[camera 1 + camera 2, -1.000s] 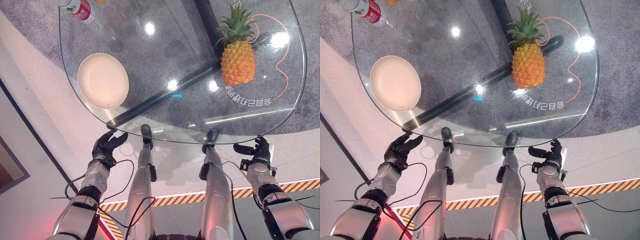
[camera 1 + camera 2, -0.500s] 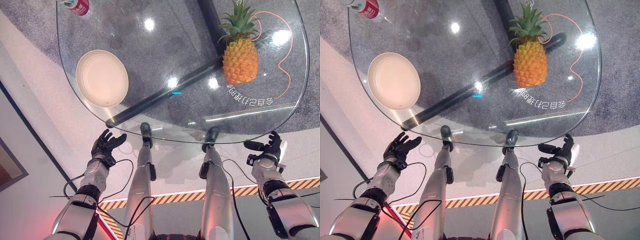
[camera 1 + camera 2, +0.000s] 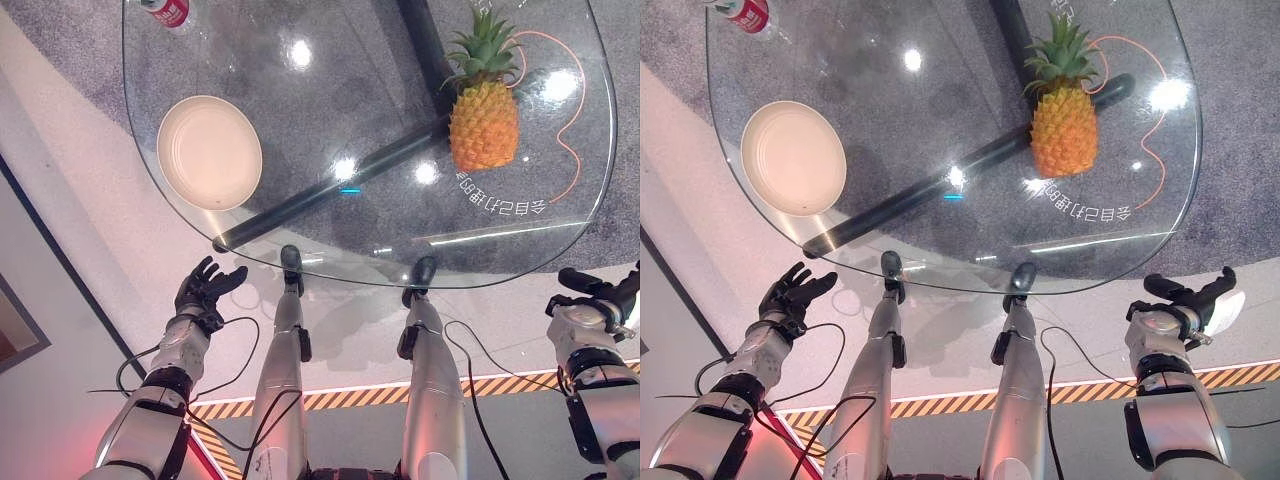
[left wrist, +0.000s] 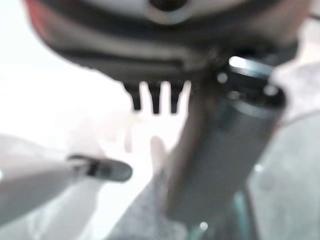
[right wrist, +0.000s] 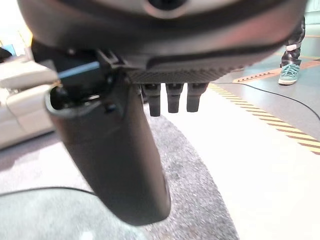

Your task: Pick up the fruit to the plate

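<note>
both eye views are looking down from overhead, sharing the glass table (image 3: 300, 140); each wrist view is peering closely along its own hand.

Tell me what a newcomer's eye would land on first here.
The pineapple stands out first, lying on its side on the far right of the glass table. Next comes the pale plate, empty at the table's left. Below the near edge, the left hand and right hand hang open, holding nothing.

My left hand (image 4: 200, 65) fills the top, thumb jutting out, fingers (image 4: 155, 97) straight over pale floor (image 4: 60, 110).
</note>
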